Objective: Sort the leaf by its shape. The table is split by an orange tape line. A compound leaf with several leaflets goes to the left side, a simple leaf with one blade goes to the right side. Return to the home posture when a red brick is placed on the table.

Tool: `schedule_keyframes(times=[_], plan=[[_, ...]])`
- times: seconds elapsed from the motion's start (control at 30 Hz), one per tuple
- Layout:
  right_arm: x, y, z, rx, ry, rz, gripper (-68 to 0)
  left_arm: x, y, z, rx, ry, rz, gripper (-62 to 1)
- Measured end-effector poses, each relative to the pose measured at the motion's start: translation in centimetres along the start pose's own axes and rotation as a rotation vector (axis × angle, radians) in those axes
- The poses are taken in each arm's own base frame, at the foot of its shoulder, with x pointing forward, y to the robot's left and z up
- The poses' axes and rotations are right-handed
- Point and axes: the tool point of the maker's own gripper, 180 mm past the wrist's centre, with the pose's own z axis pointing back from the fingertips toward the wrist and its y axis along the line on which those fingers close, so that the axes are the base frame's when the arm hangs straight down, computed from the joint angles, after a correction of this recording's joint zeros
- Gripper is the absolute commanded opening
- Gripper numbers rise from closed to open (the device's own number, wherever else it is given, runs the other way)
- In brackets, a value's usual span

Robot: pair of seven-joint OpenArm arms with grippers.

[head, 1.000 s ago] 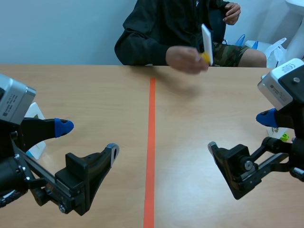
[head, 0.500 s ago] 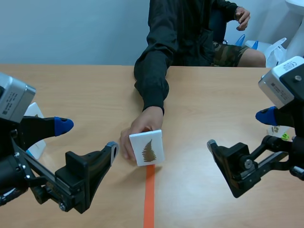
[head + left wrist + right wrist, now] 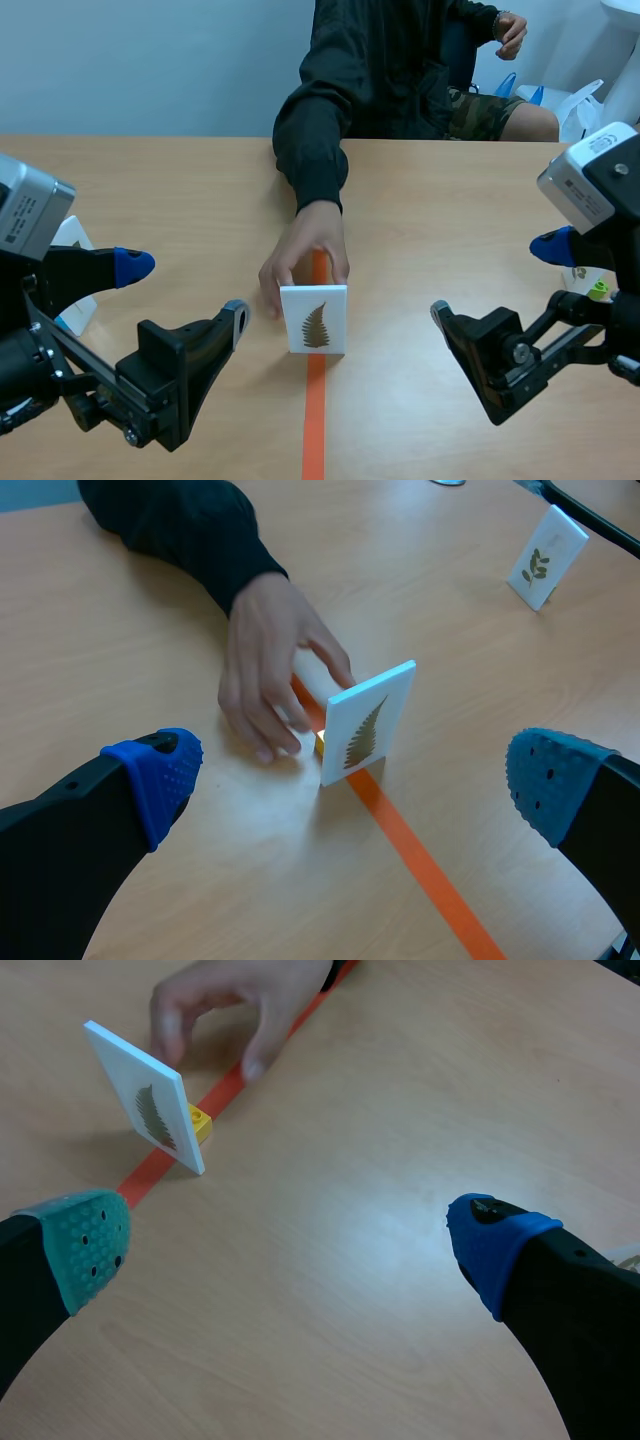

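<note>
A white card (image 3: 316, 320) printed with a brown fern-like leaf of several leaflets stands upright on the orange tape line (image 3: 314, 420). It rests on a small yellow brick (image 3: 199, 1123). A person's hand (image 3: 305, 262) touches the card from behind. In the left wrist view the card (image 3: 366, 725) stands ahead of my left gripper (image 3: 352, 788), which is open. The right wrist view shows the card (image 3: 146, 1097) ahead and off to one side of my open right gripper (image 3: 290, 1242). In the scene view my left gripper (image 3: 185, 292) and right gripper (image 3: 498, 282) flank the card, both apart from it.
A second white card (image 3: 545, 565) with a small sprig stands on the right side of the table (image 3: 450, 220), near my right arm. Another white card (image 3: 75, 275) stands at the far left, partly behind my left arm. The person's sleeve (image 3: 312, 150) reaches across the table's middle.
The person brought the card down from above the far edge and stood it on the tape line between my grippers. Both arms have barely moved.
</note>
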Motion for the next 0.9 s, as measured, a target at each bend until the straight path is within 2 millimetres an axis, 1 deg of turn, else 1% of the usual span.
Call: schedule_keyframes(times=[0.13,0.23,0.3,0.4,0.47,0.6,0.67,0.77,0.9], plan=[[0.0,0.1,0.0,0.006,-0.002,0.002,0.4,0.0,0.0,0.0,0.000,0.000,0.000,1.4],[0.1,0.7,0.0,0.040,-0.021,0.010,0.4,0.0,0.0,0.0,0.000,0.000,0.000,1.4],[-0.3,0.9,-0.2,0.062,-0.018,0.009,0.4,0.0,0.0,0.0,0.000,0.000,0.000,1.4],[-1.6,0.7,-0.7,0.084,-0.004,0.008,0.4,0.0,0.0,0.0,0.000,0.000,0.000,1.4],[-2.3,0.1,-1.3,0.089,-0.003,0.003,0.4,0.0,0.0,0.0,0.001,0.000,-0.001,1.4],[-3.2,-1.0,-2.5,0.110,-0.033,-0.009,0.4,0.0,0.0,0.0,0.001,0.000,-0.001,1.4],[-3.5,-1.2,-3.3,0.132,-0.040,-0.013,0.4,0.0,0.0,0.0,0.000,0.000,-0.001,1.4],[-3.7,-0.6,-4.6,0.189,-0.064,-0.024,0.4,0.0,0.0,0.0,0.001,0.000,-0.001,1.4],[-4.6,0.5,-6.5,0.231,-0.061,-0.030,0.4,0.0,0.0,0.0,0.001,0.000,-0.001,1.4]])
